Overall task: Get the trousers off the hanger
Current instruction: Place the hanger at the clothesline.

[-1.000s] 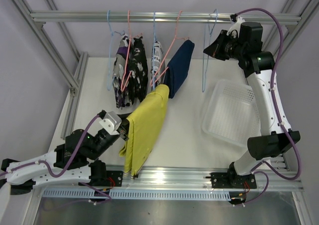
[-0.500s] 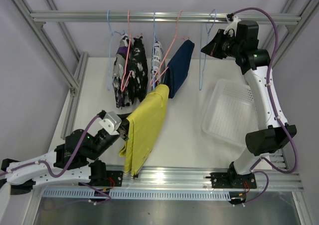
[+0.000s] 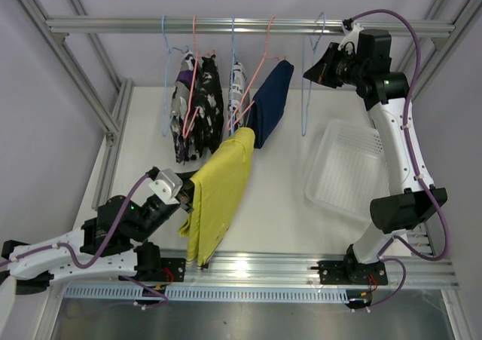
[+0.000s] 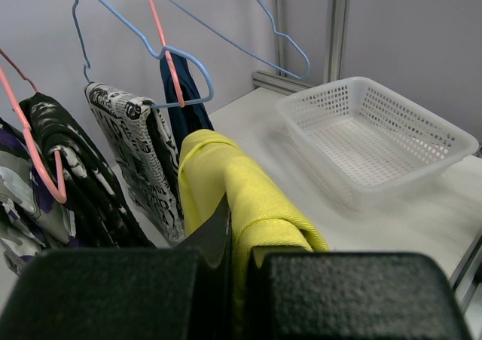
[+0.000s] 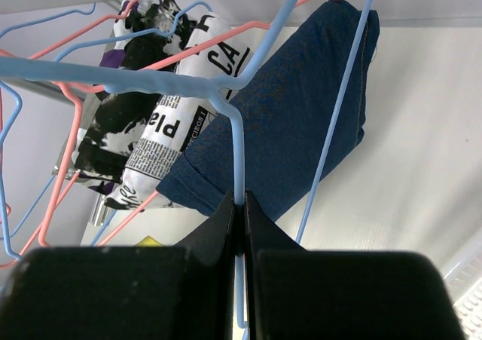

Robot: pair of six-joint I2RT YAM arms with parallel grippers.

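Note:
The yellow-green trousers (image 3: 220, 193) stretch from the hangers down to my left gripper (image 3: 187, 198), which is shut on their lower fold (image 4: 248, 204). Whether their upper end still rests on a hanger I cannot tell. Navy trousers (image 3: 273, 102) hang on a pink hanger (image 3: 260, 68). Patterned black, white and purple trousers (image 3: 196, 110) hang left of them. My right gripper (image 3: 321, 66) is up by the rail (image 3: 113, 26), shut on the wire of an empty blue hanger (image 3: 307, 102). In the right wrist view that blue hanger (image 5: 238, 151) runs straight between the closed jaws (image 5: 241, 204).
A white mesh basket (image 3: 354, 204) lies on the table at the right, under the right arm. Metal frame posts (image 3: 53, 46) stand at the left and right. The near table edge is an aluminium rail (image 3: 263, 261).
My right gripper has shifted a little left along the rail, taking the empty blue hanger with it. The left arm and the yellow-green trousers have stayed put.

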